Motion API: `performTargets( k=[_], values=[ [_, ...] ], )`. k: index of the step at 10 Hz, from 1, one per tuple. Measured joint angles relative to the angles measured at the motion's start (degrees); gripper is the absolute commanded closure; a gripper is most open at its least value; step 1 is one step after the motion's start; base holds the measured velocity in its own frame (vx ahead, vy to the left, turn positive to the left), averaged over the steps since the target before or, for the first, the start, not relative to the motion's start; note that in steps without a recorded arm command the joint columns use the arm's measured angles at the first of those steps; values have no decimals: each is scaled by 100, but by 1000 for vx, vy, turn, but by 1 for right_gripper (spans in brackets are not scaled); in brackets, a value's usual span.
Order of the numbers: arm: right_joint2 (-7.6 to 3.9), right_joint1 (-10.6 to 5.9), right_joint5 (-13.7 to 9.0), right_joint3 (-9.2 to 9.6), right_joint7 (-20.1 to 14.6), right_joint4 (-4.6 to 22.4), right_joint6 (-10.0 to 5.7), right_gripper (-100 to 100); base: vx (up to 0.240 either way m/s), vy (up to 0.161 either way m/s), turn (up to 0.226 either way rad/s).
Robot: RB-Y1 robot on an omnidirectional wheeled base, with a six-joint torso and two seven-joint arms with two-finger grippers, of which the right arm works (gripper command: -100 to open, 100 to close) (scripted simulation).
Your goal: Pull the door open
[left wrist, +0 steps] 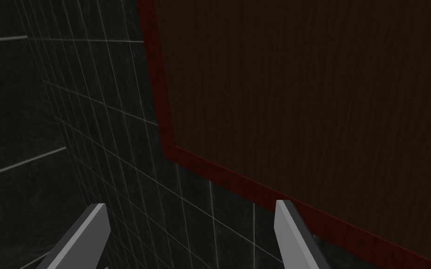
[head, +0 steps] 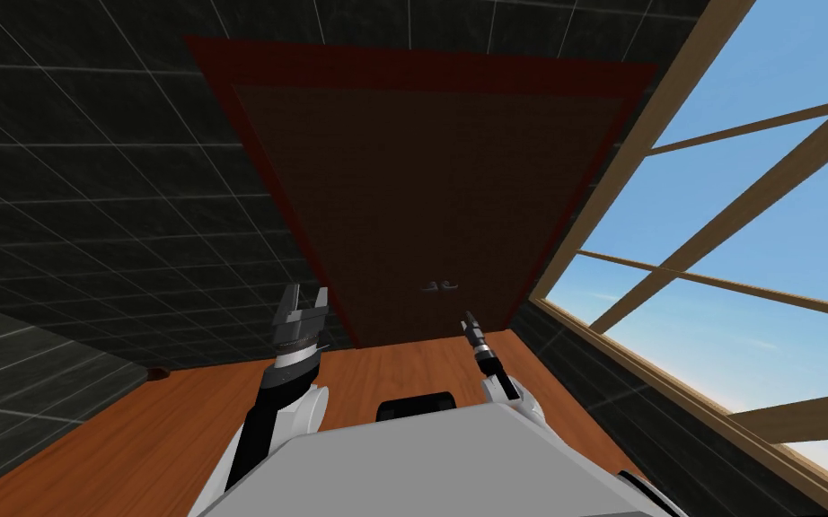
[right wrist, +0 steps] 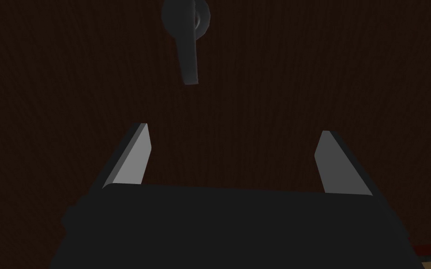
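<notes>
- Straight ahead of the robot, the door (head: 421, 197) stands closed, a dark brown wood-grain panel set in a dark red frame (head: 421, 67).
- On the door panel sits a grey lever handle (head: 440, 287), just above and slightly left of the right gripper in the head view.
- The right gripper (head: 470, 323) is raised in front of the door, just below the handle and pointing toward it.
- In the right wrist view its two light grey fingers (right wrist: 132, 156) stand well apart with nothing between them, only the door's dark surface behind.
- From that same view, the lever lies beyond the fingertips and clear of them. It hangs from a round base plate (more in line with one finger than the other), and no part of the gripper touches it.
- The left gripper (head: 303, 303) is held up near the door's left edge, well apart from the handle.
- Its fingers (left wrist: 88, 229) are also spread wide and hold nothing. Past them the left wrist view shows a corner of the red frame, where the door panel meets the tiles.
- Dark tiled wall (head: 89, 179) with pale grout lines runs on both sides of the door and along the robot's left.
- To the right is a large window (head: 789, 54) with light wooden bars and blue sky beyond it.
- Reddish-brown wooden floor (head: 134, 431) runs up to the foot of the door.
</notes>
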Motion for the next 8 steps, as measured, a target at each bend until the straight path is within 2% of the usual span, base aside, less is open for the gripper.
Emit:
performTargets(
  k=[4, 8],
  values=[
    [-120, -133, -123, 53, -1, 475, -101, -100, 129, -22, 55],
    [-203, -338, -220, 111, -21, 1047, -256, -100, 130, -33, 60]
  ],
)
